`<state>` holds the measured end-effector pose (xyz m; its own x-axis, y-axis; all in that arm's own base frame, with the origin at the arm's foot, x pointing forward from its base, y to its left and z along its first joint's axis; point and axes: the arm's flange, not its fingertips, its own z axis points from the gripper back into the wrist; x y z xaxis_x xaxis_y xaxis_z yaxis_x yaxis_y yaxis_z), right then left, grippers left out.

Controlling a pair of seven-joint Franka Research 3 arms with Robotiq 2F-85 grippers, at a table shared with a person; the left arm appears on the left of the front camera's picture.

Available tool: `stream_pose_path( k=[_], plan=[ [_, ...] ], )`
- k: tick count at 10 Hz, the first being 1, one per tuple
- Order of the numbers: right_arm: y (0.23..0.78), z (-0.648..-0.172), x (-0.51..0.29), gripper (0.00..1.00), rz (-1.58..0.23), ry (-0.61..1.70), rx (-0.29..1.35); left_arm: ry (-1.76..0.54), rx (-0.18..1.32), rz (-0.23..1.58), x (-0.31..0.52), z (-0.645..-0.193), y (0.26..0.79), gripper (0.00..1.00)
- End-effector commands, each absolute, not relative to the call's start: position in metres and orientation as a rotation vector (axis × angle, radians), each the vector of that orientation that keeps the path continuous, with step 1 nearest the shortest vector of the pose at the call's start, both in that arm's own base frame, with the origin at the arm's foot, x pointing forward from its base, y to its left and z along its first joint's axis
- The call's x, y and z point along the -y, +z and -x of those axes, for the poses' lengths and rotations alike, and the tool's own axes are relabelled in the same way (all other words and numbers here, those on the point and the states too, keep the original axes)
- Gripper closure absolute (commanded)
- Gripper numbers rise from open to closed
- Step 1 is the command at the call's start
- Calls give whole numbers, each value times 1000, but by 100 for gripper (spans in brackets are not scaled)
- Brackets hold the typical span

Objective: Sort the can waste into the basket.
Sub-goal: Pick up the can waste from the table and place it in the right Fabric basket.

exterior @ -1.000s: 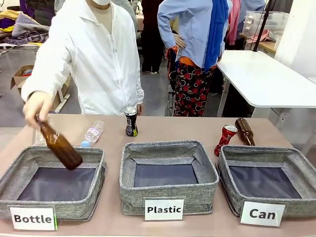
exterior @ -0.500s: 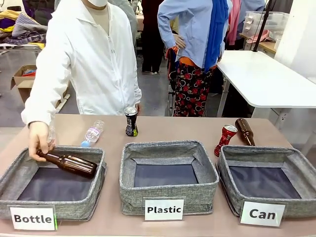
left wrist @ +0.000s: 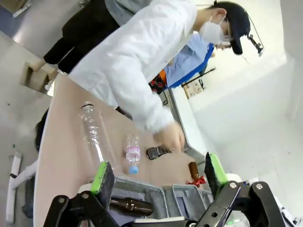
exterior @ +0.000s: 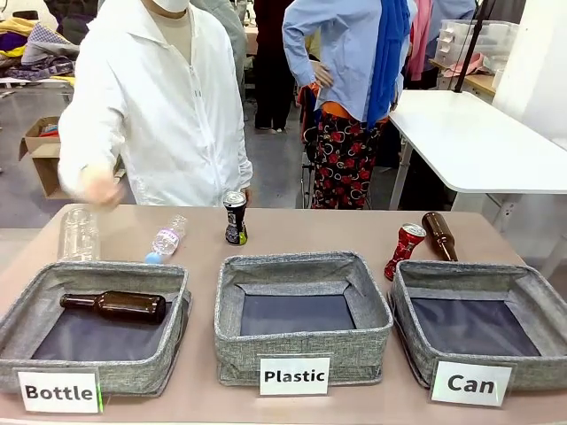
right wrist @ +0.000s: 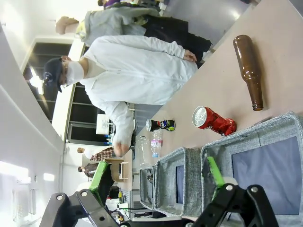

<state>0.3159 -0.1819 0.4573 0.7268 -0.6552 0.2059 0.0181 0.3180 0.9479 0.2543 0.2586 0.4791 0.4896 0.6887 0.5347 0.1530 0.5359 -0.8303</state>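
My left arm is moving; my right arm is idle. My left gripper [left wrist: 158, 172]: fingers spread wide, nothing between the green pads. My right gripper [right wrist: 157, 175]: same, wide apart, holding nothing.

Task items, front view:
- black can [exterior: 235, 218], a small metal drink can with a silver top: upright on the light brown table [exterior: 310, 232], centre of frame, behind the far wall of the middle basket and apart from it.
- red can [exterior: 404, 251], small, dented metal, silver ends: tilted, right of centre, just beside the far-left corner of the Can basket. I can't tell if it touches the rim.
- Can basket [exterior: 532, 367], rectangular grey woven fabric with a dark floor and a white "Can" label: lower right of frame. Both cans sit outside it, on the table.

Rest:
- brown glass bottle [exterior: 440, 235]: lying on the table just right of the red can, behind the Can basket.
- second brown glass bottle [exterior: 115, 305]: on its side inside the grey Bottle basket [exterior: 133, 370], lower left, neck toward frame left.
- grey Plastic basket [exterior: 301, 341]: bottom centre.
- small clear plastic bottle [exterior: 166, 239] with a blue cap: lying left of the black can.
- tall clear plastic bottle [exterior: 80, 235]: lying on its side, left edge, behind the Bottle basket.
- person in a white coat [exterior: 168, 106]: upper left, at the far side. The person's hand [exterior: 99, 188] is motion-blurred above the tall clear plastic bottle, not touching it. I can't tell if it's open or clenched.
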Motion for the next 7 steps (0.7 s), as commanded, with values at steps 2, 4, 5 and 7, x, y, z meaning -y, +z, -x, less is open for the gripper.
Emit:
stream_pose_path(
  k=[2,4,5,7],
  plan=[
    [456,-319,182,0,-1192,-472,675,211,949,856,-186,-295,503,0],
    [456,-319,182,0,-1192,-472,675,36,818,736,-126,-359,514,0],
    [456,-319,182,0,-1192,-472,675,-47,750,680,-88,-397,515,0],
    [456,-319,182,0,-1192,-472,675,-227,730,588,-20,-450,496,0]
  ],
)
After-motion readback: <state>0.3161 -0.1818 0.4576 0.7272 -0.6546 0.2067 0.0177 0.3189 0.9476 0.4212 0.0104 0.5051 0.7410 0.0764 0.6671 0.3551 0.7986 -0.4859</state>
